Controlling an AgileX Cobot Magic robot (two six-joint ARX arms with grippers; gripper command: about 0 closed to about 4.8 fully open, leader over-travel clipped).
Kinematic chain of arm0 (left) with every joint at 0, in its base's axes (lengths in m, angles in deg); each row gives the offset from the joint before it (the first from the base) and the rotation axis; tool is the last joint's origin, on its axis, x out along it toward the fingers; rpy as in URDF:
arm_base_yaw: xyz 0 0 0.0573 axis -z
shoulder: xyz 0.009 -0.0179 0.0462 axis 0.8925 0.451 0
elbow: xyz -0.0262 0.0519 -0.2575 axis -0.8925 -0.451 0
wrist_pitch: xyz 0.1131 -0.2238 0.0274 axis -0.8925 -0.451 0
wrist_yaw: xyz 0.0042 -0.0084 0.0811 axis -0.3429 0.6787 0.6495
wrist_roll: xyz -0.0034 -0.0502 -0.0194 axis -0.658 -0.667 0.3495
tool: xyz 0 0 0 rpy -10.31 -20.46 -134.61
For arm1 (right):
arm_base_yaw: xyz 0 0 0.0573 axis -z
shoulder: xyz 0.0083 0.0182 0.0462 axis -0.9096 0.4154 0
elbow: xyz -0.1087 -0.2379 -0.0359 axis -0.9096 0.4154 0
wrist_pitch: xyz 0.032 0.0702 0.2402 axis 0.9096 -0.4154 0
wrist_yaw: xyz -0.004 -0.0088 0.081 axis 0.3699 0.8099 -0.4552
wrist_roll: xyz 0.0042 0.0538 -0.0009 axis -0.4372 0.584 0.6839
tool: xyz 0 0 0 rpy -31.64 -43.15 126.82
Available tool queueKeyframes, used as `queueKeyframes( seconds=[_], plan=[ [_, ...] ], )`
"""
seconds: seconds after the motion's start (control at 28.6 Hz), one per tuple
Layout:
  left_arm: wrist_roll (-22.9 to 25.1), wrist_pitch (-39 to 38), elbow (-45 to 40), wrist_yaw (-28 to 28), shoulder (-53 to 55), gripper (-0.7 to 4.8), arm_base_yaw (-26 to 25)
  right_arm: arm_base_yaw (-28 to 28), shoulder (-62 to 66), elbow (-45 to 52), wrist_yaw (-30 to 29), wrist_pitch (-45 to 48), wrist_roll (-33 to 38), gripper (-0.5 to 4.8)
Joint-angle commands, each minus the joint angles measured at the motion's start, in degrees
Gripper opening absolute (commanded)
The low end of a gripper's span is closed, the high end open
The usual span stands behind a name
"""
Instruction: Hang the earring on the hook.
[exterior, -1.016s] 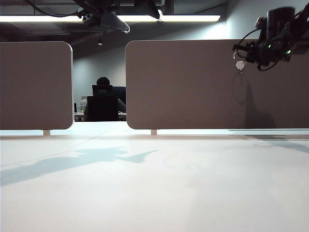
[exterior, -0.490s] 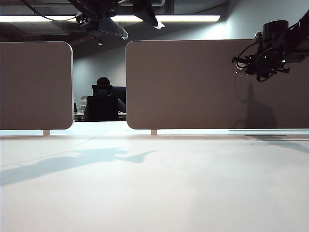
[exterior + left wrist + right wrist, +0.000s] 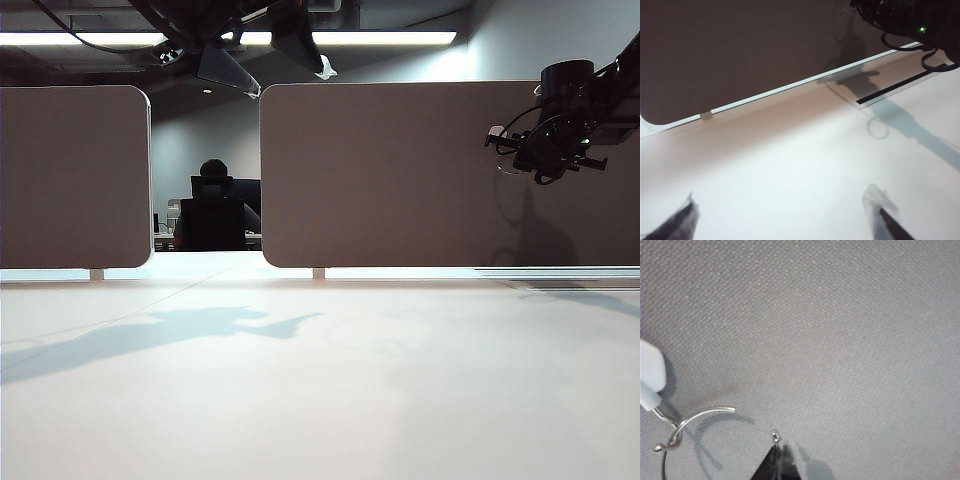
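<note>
Left gripper [image 3: 785, 220] is wide open, empty, hovering over the bare worktop [image 3: 320, 380]. At the far edge, the right gripper [image 3: 782, 457] is fully closed against the partition panel [image 3: 840, 315]. Earring [image 3: 685, 435] appears looped on the hook [image 3: 662, 416]. Whether the fingertips [image 3: 775, 460] pinch its wire end is unclear. Release and retreat remain.

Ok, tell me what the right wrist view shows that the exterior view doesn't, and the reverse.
Only the right wrist view: how the thin silver wire hoop earring lies across the metal prong of the small white wall hook; whether the gripper grips it I cannot tell. Only the exterior view: the open left gripper high above, the pale table and a seated person behind. Both: the grey fabric divider panel and the shut right gripper close against it, on the right in the exterior view.
</note>
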Motion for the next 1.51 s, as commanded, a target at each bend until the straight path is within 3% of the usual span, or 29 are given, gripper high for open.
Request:
queueKeyframes(
  seconds=[0.04,0.21,0.35,0.42,0.98,1.02,1.09,1.19,1.33,1.37,1.44,1.51],
  plan=[
    [0.2,0.3,0.4,0.2,-0.1,4.79,0.0,0.0,-0.2,-0.4,0.1,-0.2,0.3,-0.07],
    [0.2,0.1,0.4,0.2,-0.2,4.79,0.0,0.0,-0.2,-0.4,-0.1,-0.3,0.3,-0.03],
    [0.2,-0.4,0.4,0.2,-0.2,4.79,0.0,0.0,-0.2,-0.4,-0.1,-0.3,0.3,1.55],
    [0.2,-0.5,0.4,0.2,-0.1,4.79,0.0,0.0,-0.2,-0.4,-0.1,-0.3,0.3,1.81],
    [1.3,-0.5,0.4,0.3,-0.2,4.79,0.0,0.0,-4.2,-0.4,-0.1,-4.0,-1.9,1.79],
    [1.3,-0.5,0.4,0.2,-0.2,4.79,0.0,0.0,-5.3,-0.4,-0.1,-6.5,-1.9,1.59],
    [1.3,-0.5,0.4,0.0,-0.3,4.79,0.0,-0.1,-8.2,-0.4,-0.1,-14.6,-2.6,0.00],
    [1.2,-0.5,0.4,-1.2,-0.9,4.79,0.0,-0.5,-12.0,-0.4,-2.0,-25.4,-7.6,-0.03],
    [1.1,-0.7,0.4,-1.7,-3.0,1.17,0.0,-1.6,-15.7,-0.4,-9.0,-33.5,-13.8,-0.03],
    [1.1,-0.8,0.4,-1.7,-3.7,0.62,0.0,-2.0,-16.7,-0.4,-9.2,-35.9,-15.7,-0.03],
    [1.1,-0.9,0.4,-1.5,-5.2,-0.08,0.0,-3.2,-18.3,-0.3,-8.9,-39.0,-18.4,-0.03],
    [1.0,-1.4,0.4,-1.4,-6.7,-0.06,0.0,-3.7,-20.0,0.2,-9.0,-41.2,-19.3,-0.03]
  ],
)
